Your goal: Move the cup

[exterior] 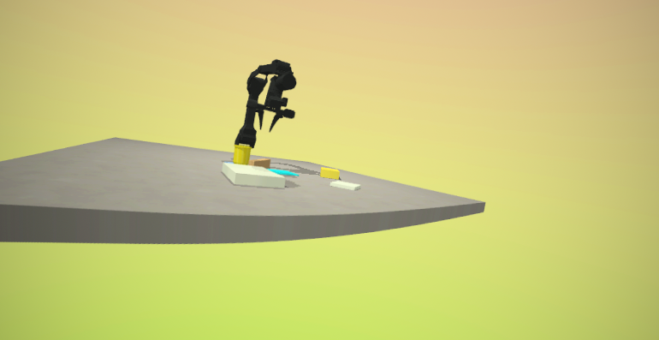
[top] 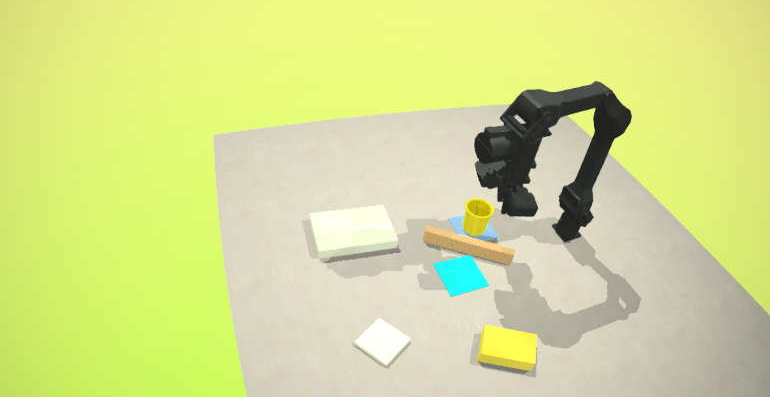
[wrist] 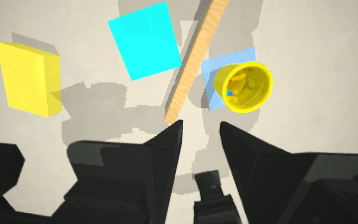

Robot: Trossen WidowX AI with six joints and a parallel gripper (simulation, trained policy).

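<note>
- The wooden bar [top: 468,244] [exterior: 260,164] [wrist: 196,62] lies on the table [top: 280,178] [exterior: 138,175] [wrist: 91,25], between the two pads.
- On one side of the bar, the yellow cup [top: 476,221] [exterior: 241,154] [wrist: 243,87] stands upright on the blue pad [top: 458,223] [exterior: 228,162] [wrist: 210,75].
- Inside the cup, small coloured marbles [wrist: 237,77] show in the wrist view; their number is unclear.
- Across the bar from the cup lies the cyan pad [top: 461,275] [exterior: 283,172] [wrist: 146,42], flat.
- The tool [top: 502,206] [exterior: 265,129] [wrist: 201,125] is raised well above the bar's level, released, its fingers partly apart with nothing between them and the cup outside them.
- Beyond the cyan pad from the bar are a yellow block [top: 507,347] [exterior: 329,172] [wrist: 28,80] and a small white tile [top: 382,341] [exterior: 345,185].
- Off one end of the bar lies a thick whitish slab [top: 353,230] [exterior: 253,175].
</note>
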